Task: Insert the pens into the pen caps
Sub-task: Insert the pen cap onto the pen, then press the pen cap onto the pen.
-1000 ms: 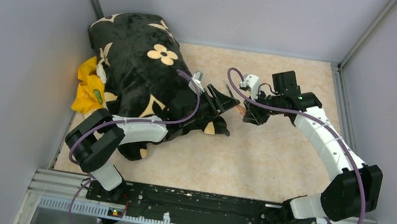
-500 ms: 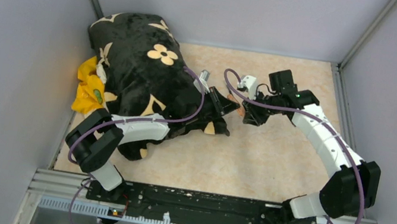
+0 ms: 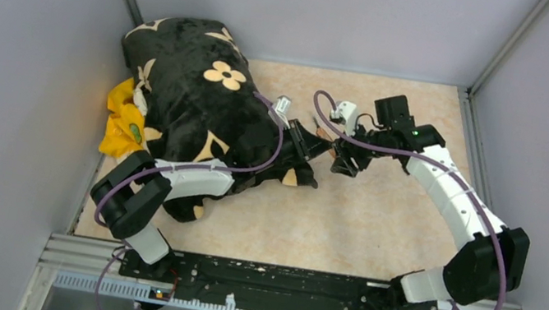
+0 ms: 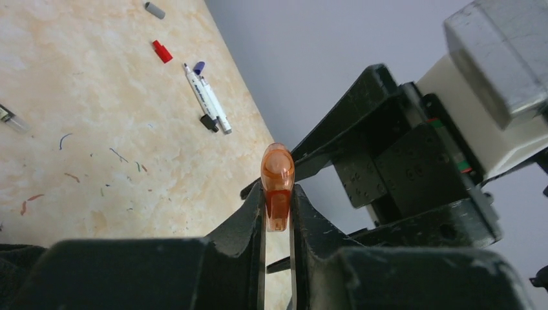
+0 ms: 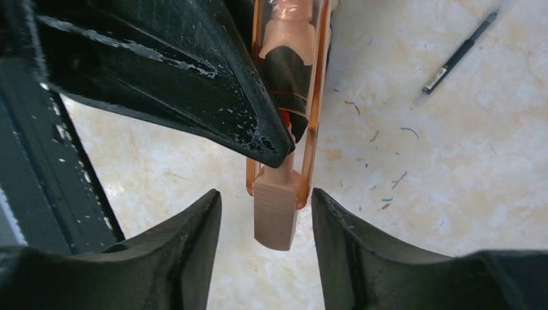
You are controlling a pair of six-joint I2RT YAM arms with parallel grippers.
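My left gripper (image 4: pixel 278 216) is shut on an orange marker (image 4: pixel 277 171) and holds it up above the table. The marker's tan end (image 5: pixel 276 223) sits between the fingers of my right gripper (image 5: pixel 263 197), which is open and not touching it. In the top view the two grippers meet at mid-table, left (image 3: pixel 315 141) and right (image 3: pixel 339 161). On the table lie two white markers (image 4: pixel 208 98) side by side, with a purple cap (image 4: pixel 199 66) and a black cap (image 4: pixel 208 123) at their ends. A red cap (image 4: pixel 162 51), a grey cap (image 4: pixel 154 10) and a thin dark pen (image 5: pixel 459 55) lie loose.
A black flowered cloth bundle (image 3: pixel 188 100) covers the table's left side, with a yellow item (image 3: pixel 122 127) beside it under the left arm. Grey walls close in the back and both sides. The thin dark pen (image 4: pixel 10 117) lies at the left edge of the left wrist view.
My left gripper shut on the orange marker. My right gripper then opened and let go of it. Both arms stayed close together at mid-table.
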